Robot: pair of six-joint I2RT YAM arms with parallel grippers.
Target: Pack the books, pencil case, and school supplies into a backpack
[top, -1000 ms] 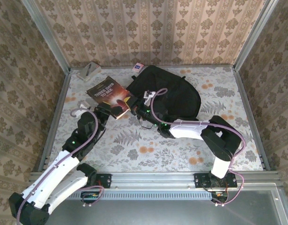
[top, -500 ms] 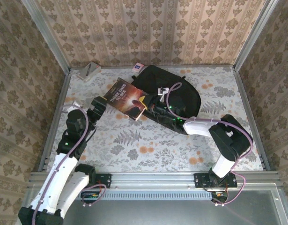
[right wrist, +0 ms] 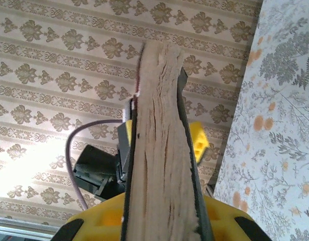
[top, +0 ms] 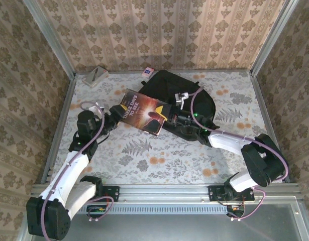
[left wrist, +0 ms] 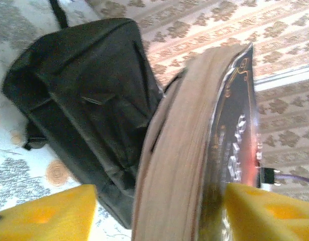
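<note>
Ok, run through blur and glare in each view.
Left wrist: the book is smeared along its page edge, the backpack behind it sharper. Right wrist: the wallpaper burns out white at lower left. Top external: even light, crisp, cover title legible.

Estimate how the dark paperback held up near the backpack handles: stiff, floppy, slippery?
The dark paperback is thick, so probably fairly stiff, little sag. Its page edges look ragged and slightly parted in the right claw, so it may splay under a corner pinch. The cover shines in the left wrist view: likely slick.
</note>
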